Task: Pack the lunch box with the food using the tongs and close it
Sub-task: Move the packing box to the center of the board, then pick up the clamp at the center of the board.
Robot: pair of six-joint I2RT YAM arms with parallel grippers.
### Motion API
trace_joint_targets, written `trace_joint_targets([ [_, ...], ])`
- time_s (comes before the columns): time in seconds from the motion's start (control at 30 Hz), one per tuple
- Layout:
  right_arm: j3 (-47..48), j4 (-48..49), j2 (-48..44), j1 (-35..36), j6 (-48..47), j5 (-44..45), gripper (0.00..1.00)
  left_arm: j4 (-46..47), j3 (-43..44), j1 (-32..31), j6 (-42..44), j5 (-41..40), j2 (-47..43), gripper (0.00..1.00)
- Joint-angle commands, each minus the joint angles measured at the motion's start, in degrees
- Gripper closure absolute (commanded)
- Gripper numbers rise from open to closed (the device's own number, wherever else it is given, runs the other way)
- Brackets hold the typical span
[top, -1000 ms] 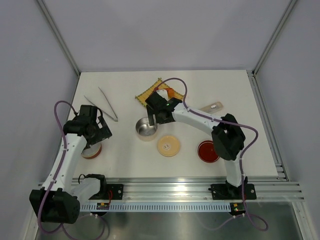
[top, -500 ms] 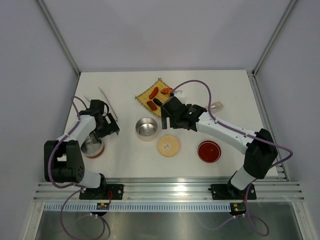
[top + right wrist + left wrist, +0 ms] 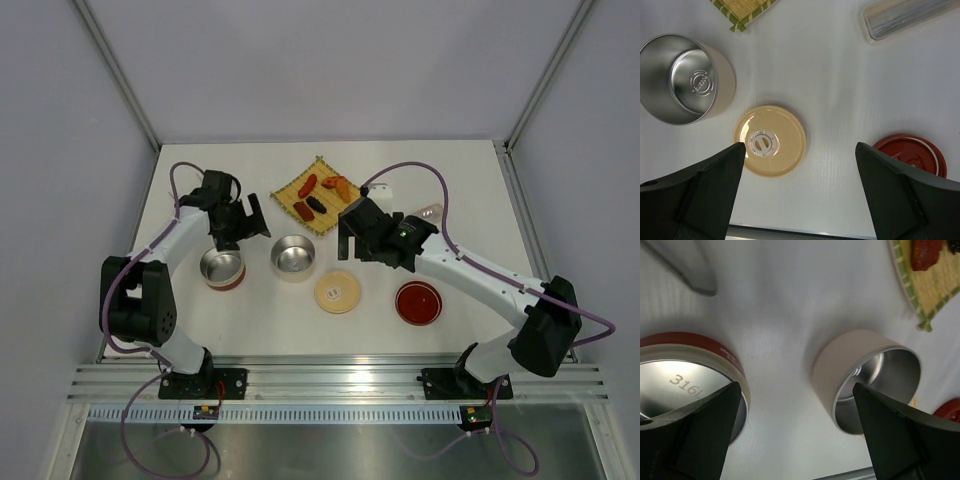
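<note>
The lunch box (image 3: 293, 257) is an open, empty steel tin at mid-table, also in both wrist views (image 3: 865, 380) (image 3: 687, 77). Its cream lid (image 3: 338, 291) (image 3: 770, 140) lies flat just right of it. The food (image 3: 315, 203), red, dark and orange pieces, rests on the woven mat (image 3: 300, 190); one red piece (image 3: 925, 252) shows in the left wrist view. Only a silver bit of the tongs (image 3: 685, 270) shows; the left arm hides them from above. My left gripper (image 3: 245, 222) (image 3: 795, 390) hangs open over bare table between the two tins. My right gripper (image 3: 358, 240) (image 3: 800, 145) is open above the lid.
A red-brown steel tin (image 3: 222, 268) (image 3: 685, 375) stands left of the lunch box. A red lid (image 3: 417, 303) (image 3: 910, 152) lies right of the cream lid. A translucent oblong case (image 3: 430, 212) (image 3: 910, 15) lies at the back right, partly behind the right arm.
The left arm has swung right and back, covering the tongs. The red-brown tin now stands nearer the lunch box. The right gripper has drawn back off the mat, uncovering the food.
</note>
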Motion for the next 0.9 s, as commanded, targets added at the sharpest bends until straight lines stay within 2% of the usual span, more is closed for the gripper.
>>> trace_joint_targets([
  [0.0,-0.24,-2.28,-0.95,-0.08,2.74,2.71,0.00,2.02,7.17,-2.12,1.00,3.07,4.82,0.01],
  [0.1,-1.20,-3.60,-3.05,0.01,3.80,3.15,0.00,-0.61,12.88,-2.29,1.61,4.21,7.82,0.01],
  [0.3,-4.54,-4.66,-8.15,0.01,5.74,4.39,0.01,-2.81,18.42,-2.56,1.53,-1.92,4.58,0.01],
  [0.47,-5.69,-5.27,-8.60,0.01,6.09,3.33,0.01,-8.78,23.08,-0.45,-1.72,-14.13,7.82,0.01],
  [0.5,-5.78,-5.45,-8.60,0.01,6.18,3.24,0.00,-10.36,25.44,-0.01,-4.16,-16.68,8.87,0.01],
  [0.53,-5.86,-5.71,-8.77,0.01,6.18,3.15,0.01,-14.38,26.68,0.86,-5.66,-22.97,11.23,0.01],
  [0.6,-5.95,-5.89,-9.39,-0.08,6.18,3.07,0.01,-16.17,28.35,1.83,-7.96,-26.71,13.27,0.01],
  [0.87,-6.22,-7.55,-10.71,0.01,5.91,4.29,0.01,-15.03,31.08,7.11,-11.04,-24.17,23.62,0.01],
])
